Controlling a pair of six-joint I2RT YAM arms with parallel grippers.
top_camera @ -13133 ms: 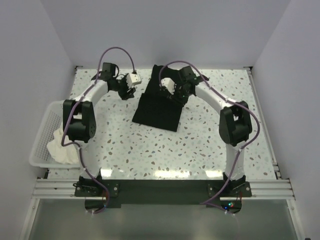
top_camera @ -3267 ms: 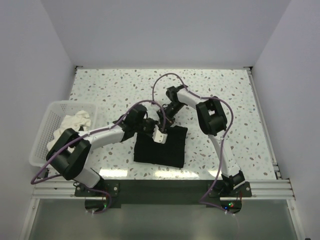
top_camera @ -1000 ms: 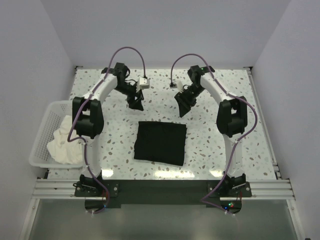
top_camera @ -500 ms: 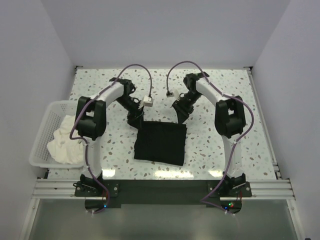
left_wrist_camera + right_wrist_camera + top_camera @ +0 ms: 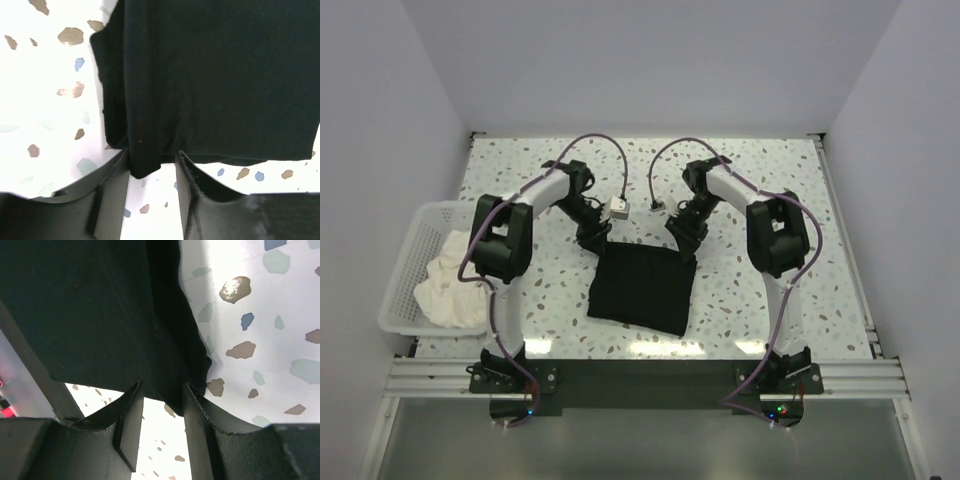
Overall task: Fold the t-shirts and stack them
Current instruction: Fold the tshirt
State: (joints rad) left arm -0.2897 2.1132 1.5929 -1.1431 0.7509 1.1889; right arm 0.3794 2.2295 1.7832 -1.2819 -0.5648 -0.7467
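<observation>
1 black t-shirt (image 5: 640, 285) lies folded by the desk's (image 5: 770, 200) front edge. Left pincer (image 5: 152, 157) straddles its corner, unclenched; you cannot tell if right pincer (image 5: 161, 387) grips. White t-shirt (image 5: 445, 290) awaits in basket (image 5: 408, 250).

black t-shirt (image 5: 640, 288), white t-shirt (image 5: 445, 290), speckled table (image 5: 825, 265)

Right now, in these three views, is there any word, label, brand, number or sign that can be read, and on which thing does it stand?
No text can be read in any view.
The black t-shirt is plain, with no print or tag showing.
The white t-shirt in the basket shows no writing.
The table bears only coloured flecks, not characters.
</observation>
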